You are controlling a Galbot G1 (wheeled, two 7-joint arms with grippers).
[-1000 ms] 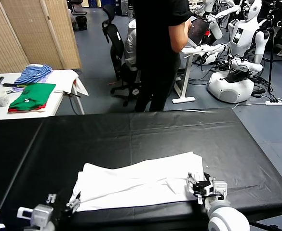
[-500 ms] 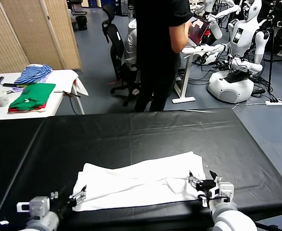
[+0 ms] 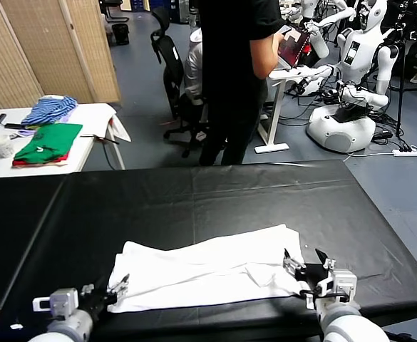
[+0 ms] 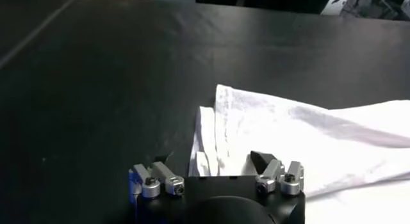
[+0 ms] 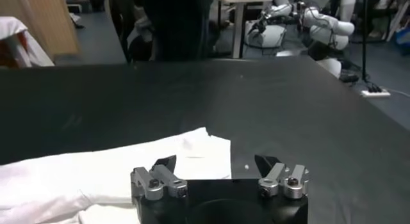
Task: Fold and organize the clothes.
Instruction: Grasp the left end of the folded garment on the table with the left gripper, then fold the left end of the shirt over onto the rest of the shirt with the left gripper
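T-shirt (image 3: 208, 274) at table (image 3: 194, 199) near edge (rumpled); far half bare.

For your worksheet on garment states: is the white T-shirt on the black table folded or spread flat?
Partly folded: the white T-shirt shows layered edges.

Right gripper (image 5: 218, 162) low over black surface (image 5: 307, 110), fingers (image 5: 164, 163) spread wide, white T-shirt (image 5: 96, 171) lying crumpled beneath and beside it, person (image 5: 173, 20) and white robots (image 5: 307, 20) beyond
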